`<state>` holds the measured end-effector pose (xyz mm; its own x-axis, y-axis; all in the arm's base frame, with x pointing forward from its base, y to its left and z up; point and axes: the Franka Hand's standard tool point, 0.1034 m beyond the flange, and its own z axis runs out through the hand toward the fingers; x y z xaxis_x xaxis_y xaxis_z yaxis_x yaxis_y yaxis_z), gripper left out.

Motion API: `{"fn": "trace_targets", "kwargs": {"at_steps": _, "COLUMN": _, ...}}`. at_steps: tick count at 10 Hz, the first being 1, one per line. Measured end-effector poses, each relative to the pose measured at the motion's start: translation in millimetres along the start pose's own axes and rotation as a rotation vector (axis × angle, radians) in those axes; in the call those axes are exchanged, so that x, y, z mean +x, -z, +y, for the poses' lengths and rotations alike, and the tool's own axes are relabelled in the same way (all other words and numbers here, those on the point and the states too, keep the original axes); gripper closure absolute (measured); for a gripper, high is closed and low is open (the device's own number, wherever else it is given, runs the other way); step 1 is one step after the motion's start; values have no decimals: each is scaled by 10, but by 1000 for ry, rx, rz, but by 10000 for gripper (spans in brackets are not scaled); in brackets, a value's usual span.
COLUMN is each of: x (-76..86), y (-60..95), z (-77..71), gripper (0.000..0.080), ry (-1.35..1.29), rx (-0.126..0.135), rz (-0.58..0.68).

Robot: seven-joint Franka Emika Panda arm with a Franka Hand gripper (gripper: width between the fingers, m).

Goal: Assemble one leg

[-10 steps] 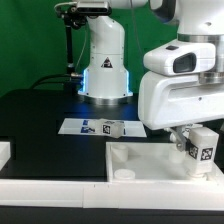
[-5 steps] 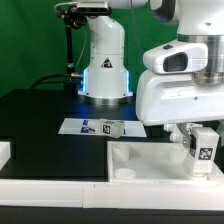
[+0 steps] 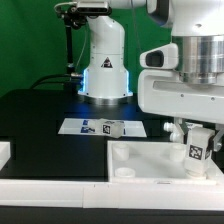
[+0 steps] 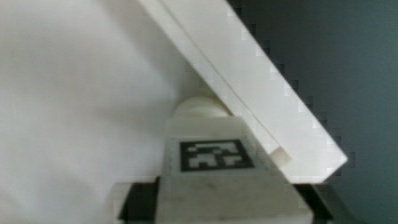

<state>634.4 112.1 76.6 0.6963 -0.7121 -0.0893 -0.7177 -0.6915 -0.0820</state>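
End effector [image 3: 199,152] is closed on a leg [image 3: 202,148], upright w/ tag facing the cam, at the exterior view's right. It's over the white tray [image 3: 150,152], in a corner by the raised rim. Wrist view: leg sits between the dark fingers [image 4: 141,205], tip just beside the rim; can't tell if touching. 2nd leg [image 3: 112,128] lies on the marker board [image 3: 78,126] on the black table [image 3: 40,115], well apart.

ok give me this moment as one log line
step: assemble one leg | gripper: shut on leg | leg: over tray, beside its rim | second leg: on marker board
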Motion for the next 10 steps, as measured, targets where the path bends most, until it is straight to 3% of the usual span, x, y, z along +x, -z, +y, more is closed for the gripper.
{"fn": "trace_targets", "kwargs": {"at_steps": 4, "x": -23, "y": -6, "z": -14, "gripper": 510, "ry": -207, "rx": 6, "rz": -10}}
{"fn": "trace_targets", "kwargs": {"at_steps": 6, "x": 3, "y": -12, "z": -9, "gripper": 510, "ry": -476, "rx": 45, "rz": -59}}
{"fn": "trace_targets", "kwargs": {"at_steps": 7, "x": -11, "y": -15, "z": -18, "gripper": 438, "ry": -453, "rx": 45, "rz": -59}}
{"fn": "trace_targets", "kwargs": {"at_steps": 8, "x": -18, "y": -17, "z": -22, "gripper": 438, "ry": -433, "rx": 46, "rz": -59}}
{"fn": "trace_targets", "kwargs": {"at_steps": 9, "x": -16, "y": -18, "z": -21, "gripper": 254, "ry": -376, "rx": 47, "rz": -57}}
{"fn": "trace_targets", "kwargs": {"at_steps": 10, "x": 12, "y": -18, "z": -25, "gripper": 254, "ry": -175, "rx": 61, "rz": -38}}
